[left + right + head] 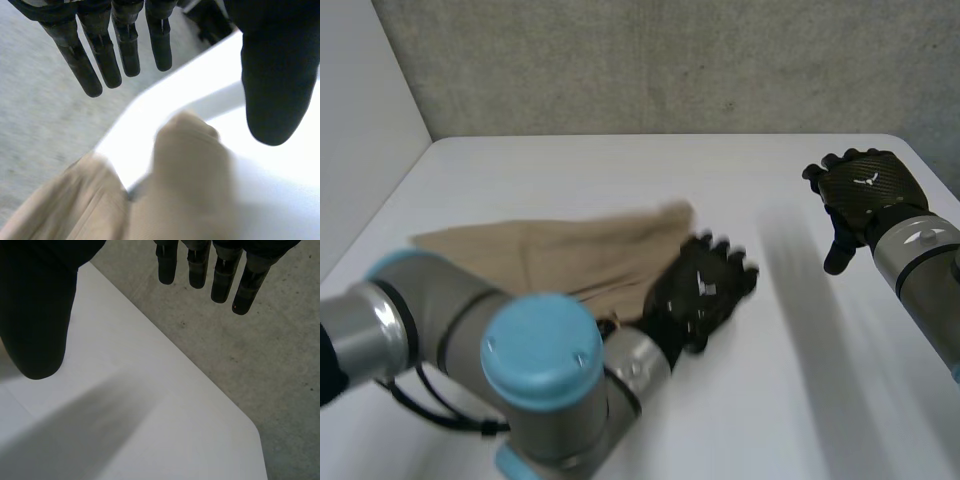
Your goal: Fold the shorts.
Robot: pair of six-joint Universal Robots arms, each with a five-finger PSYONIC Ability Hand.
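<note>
Tan shorts (570,255) lie flattened on the white table (620,170), with one end bunched just short of the left hand's (705,290) fingertips. In the left wrist view the cloth (185,190) sits under the palm, between the straight fingers (100,55) and the thumb, which are spread wide and hold nothing. The right hand (865,190) is well apart from the shorts, beyond the left hand's fingertips. Its fingers (220,275) are straight, spread from the thumb and empty, still over the table.
</note>
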